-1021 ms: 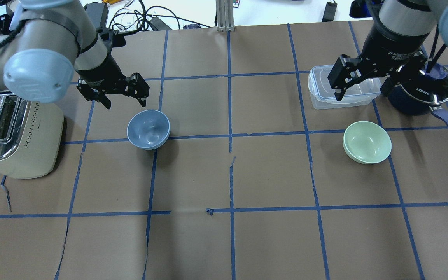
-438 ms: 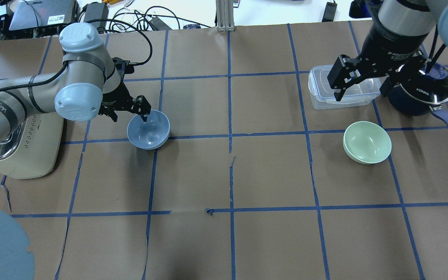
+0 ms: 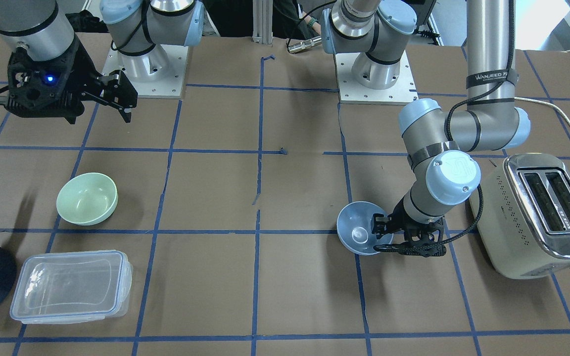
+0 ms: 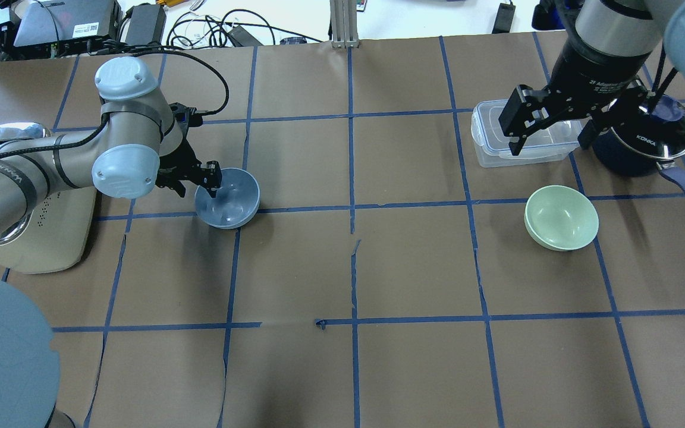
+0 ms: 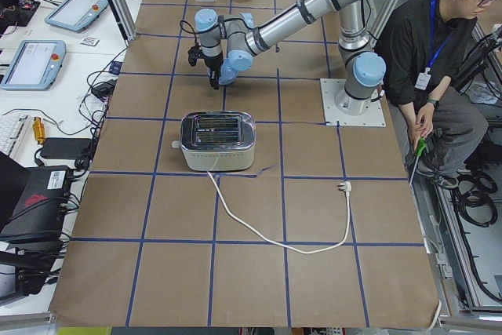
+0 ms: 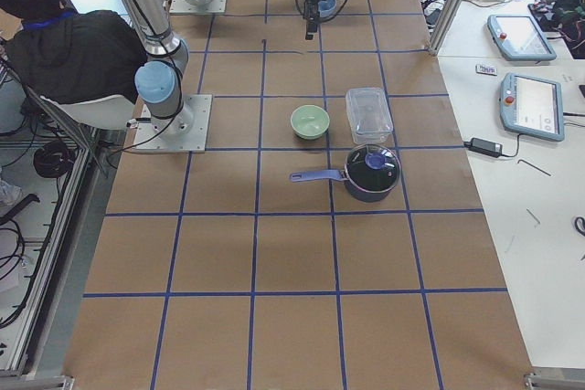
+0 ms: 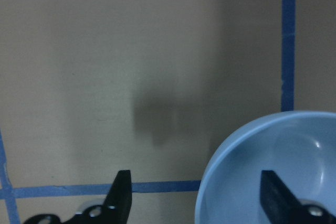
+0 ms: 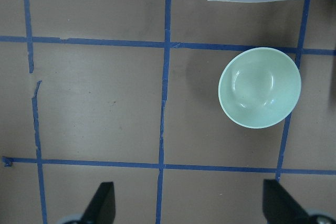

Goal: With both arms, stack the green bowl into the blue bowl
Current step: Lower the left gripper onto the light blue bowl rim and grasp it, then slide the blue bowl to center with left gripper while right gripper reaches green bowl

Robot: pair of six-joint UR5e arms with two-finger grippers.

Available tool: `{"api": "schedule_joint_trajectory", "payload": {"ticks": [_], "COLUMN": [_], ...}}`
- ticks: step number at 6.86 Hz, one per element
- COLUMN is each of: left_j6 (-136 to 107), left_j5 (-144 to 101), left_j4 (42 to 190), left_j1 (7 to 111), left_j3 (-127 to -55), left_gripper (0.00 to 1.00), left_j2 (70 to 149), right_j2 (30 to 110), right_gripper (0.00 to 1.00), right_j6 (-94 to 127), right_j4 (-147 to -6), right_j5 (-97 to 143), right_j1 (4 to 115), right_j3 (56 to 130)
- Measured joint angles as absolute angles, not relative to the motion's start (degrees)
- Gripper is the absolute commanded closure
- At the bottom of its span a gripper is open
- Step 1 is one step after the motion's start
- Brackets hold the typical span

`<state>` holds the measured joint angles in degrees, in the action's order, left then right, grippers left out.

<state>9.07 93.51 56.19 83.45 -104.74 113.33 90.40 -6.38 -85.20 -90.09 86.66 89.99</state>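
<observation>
Left tool (image 4: 197, 189): my jaws stand wide and straddle the rim of the blue bowl (image 4: 232, 202), one finger inside and one outside on the toaster side; nothing pinched yet
Right tool (image 4: 549, 145): wide and empty, hanging high near the green bowl
Blue bowl: upright on the tabletop (image 4: 342, 267), on my left side
Green bowl (image 4: 562, 217): upright on my right side, near the box and pot but apart from both, well apart from the blue bowl
Step in hand: I judge it is gripping the blue bowl's wall
Doing it well: sink until both pads cover the wall, then close squarely so the bowl neither tips nor skates
Edges: the toaster (image 4: 51, 238) sits close behind my left wrist, so I should lift before swinging
Open room: nothing stands between the two bowls, so that middle ground suits the stacking
</observation>
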Motion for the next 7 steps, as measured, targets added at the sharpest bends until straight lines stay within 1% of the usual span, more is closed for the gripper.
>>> {"api": "schedule_joint_trajectory", "payload": {"ticks": [1, 3, 5, 6, 7], "left_j6": [8.3, 7.7, 6.6, 3.6, -1.0], "left_j5": [93.2, 91.1, 86.7, 84.3, 83.2], "left_j4": [55.9, 56.0, 56.1, 56.1, 56.1], "left_j1": [83.4, 83.4, 84.1, 86.1, 90.3], "left_j3": [-105.7, -106.0, -105.7, -105.1, -104.1], "left_gripper": [1.0, 1.0, 1.0, 1.0, 1.0], "left_j2": [113.3, 112.8, 112.0, 111.3, 110.6], "right_j2": [90.2, 89.4, 87.4, 86.1, 84.6], "right_gripper": [0.0, 0.0, 0.0, 0.0, 0.0], "right_j6": [-6.5, -6.9, -6.9, -6.7, -6.6], "right_j4": [-85.6, -86.2, -88.1, -92.2, -98.5], "right_j5": [-90.1, -90.8, -90.8, -90.7, -90.5], "right_j1": [86.5, 85.0, 81.3, 79.6, 78.4], "right_j3": [90.0, 90.1, 90.8, 92.5, 95.9]}}
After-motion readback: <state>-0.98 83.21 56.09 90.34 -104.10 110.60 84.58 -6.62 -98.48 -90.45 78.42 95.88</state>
